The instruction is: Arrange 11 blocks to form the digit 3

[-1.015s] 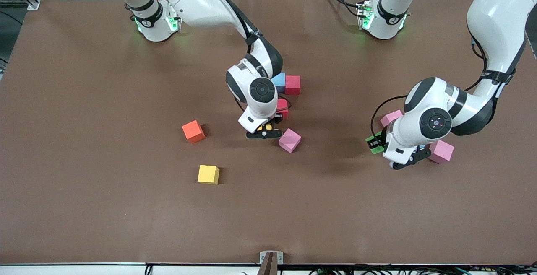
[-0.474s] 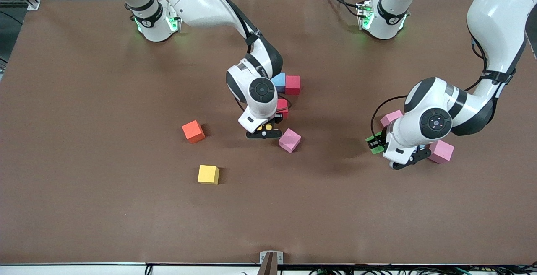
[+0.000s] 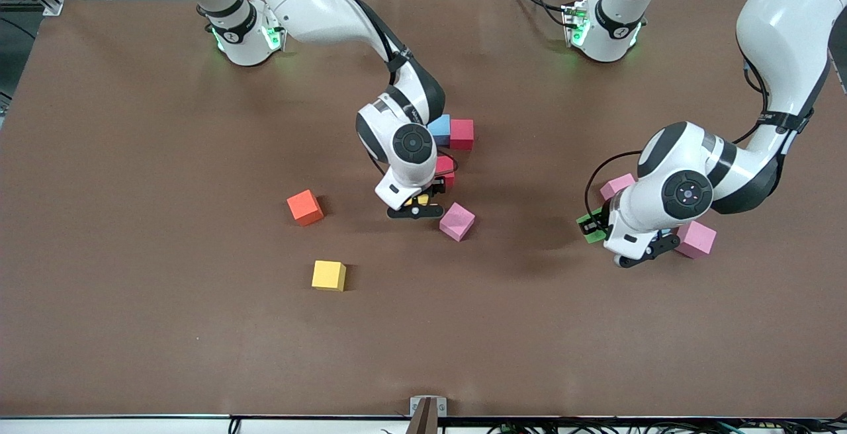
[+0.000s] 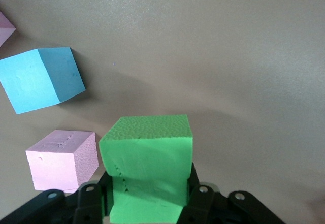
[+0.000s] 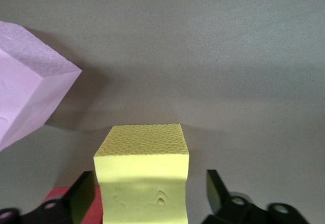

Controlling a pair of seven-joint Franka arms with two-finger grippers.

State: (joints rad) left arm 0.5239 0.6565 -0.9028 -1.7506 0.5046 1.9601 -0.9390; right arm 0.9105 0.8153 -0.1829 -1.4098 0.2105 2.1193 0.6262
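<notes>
Hand of the right arm [image 3: 417, 210] is low over the middle of the desk [image 3: 165, 341]. Its fingers [image 5: 216, 188] stand apart on either side of a yellow block [image 5: 142, 178], which rests on the desk with nothing gripping it. Clock directions below are read from the front camera, with twelve toward the arm bases.

From this hand:
- An orange block [image 3: 305, 207] lies at nine o'clock, well apart.
- A second yellow block [image 3: 329, 275] lies at seven o'clock, also loose.
- At twelve o'clock are the beginnings of the digit 3. A light blue block [image 3: 439, 130] and a red block [image 3: 462, 133] touch side by side. Another red block [image 3: 446, 168] sits just nearer the camera, partly under my wrist.
- A pink block [image 3: 456, 221] sits at three o'clock, just beside the hand and turned askew.

I cannot tell whether the placed yellow block touches the red one.

At the left arm's end of the desk, my left hand [image 3: 601, 221] is clamped hard on the green block [image 4: 147, 163], denting the foam. A pale purple block [image 3: 617, 185] lies at one o'clock from it, and another [image 3: 696, 239] at four. The wrist view also shows a second light blue block [image 4: 40, 79] nearby.

As I judge it, I am setting the yellow block into the figure, and only about four blocks are in place. Next the right hand should rise straight up without nudging that block, then fetch the pink one. The left hand needs to carry the green block toward the middle.
</notes>
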